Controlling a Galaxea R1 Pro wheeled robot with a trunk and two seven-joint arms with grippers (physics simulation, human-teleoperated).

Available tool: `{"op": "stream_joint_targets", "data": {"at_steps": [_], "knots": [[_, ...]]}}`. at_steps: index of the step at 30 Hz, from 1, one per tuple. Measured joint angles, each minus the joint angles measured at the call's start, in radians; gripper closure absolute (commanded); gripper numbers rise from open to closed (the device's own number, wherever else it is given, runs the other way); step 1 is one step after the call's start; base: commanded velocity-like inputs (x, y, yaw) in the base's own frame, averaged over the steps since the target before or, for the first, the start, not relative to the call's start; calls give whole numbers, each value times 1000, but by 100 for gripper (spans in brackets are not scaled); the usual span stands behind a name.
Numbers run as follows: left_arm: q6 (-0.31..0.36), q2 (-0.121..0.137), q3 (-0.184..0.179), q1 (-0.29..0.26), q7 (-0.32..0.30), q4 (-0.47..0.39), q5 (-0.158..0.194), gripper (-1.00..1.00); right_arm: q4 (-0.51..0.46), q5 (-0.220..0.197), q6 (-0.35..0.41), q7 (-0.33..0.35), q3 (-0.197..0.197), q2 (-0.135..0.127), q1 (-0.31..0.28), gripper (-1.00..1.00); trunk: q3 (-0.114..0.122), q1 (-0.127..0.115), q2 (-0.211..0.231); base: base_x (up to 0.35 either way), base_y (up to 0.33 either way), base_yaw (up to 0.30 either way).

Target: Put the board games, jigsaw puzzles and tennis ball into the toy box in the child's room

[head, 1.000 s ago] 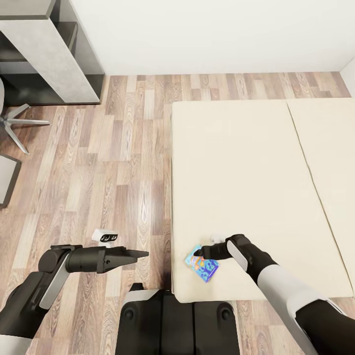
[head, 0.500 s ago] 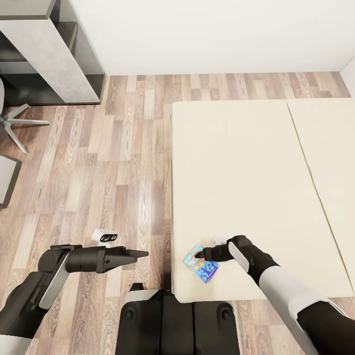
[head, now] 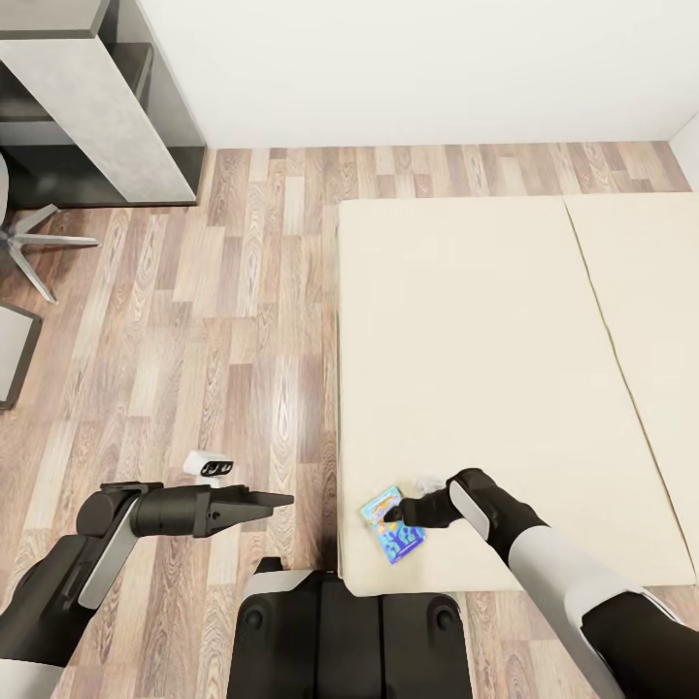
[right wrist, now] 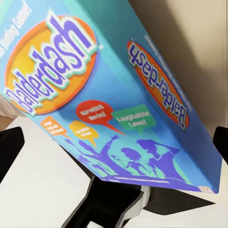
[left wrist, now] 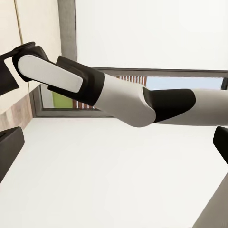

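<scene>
Head view: we have the right gripper reached left over the near-left corner of the bed, at the light-blue board game lying there; step in hand looks like picking up this game, but whether the jaws are closed on it we cannot tell. Next move calls for a firm hold, a lift, then carrying it off to the toy box. Left gripper hangs idle over the wood floor, fingers spread wide open, arm pointing right. Left wrist view: the right arm crosses in front. Right wrist view: the "Balderdash" box sits tilted, very close.
</scene>
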Motion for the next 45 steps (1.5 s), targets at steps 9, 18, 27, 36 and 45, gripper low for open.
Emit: {"op": "stream_joint_targets", "data": {"at_steps": [9, 18, 27, 36, 45], "knots": [[0, -2, -1, 0, 13, 0, 0, -100, 2, 1, -7, 2, -1, 9, 0, -100, 0, 0, 0, 0, 0, 0], [0, -2, 0, 0, 15, 0, 0, -100, 0, 0, -9, 7, -1, 19, 0, -100, 0, 0, 0, 0, 0, 0], [0, 1, 1, 0, 15, 0, 0, -100, 1, 0, -9, 57, 0, 25, 0, -100, 0, 0, 0, 0, 0, 0], [0, -1, 0, 0, 15, 0, 0, -100, 2, 11, -54, 62, 2, 81, 0, -100, 0, 0, 0, 0, 0, 0], [0, 1, 0, 0, 14, 0, 0, -100, 4, 16, -86, 63, 3, 92, 0, -100, 0, 0, 0, 0, 0, 0]]}}
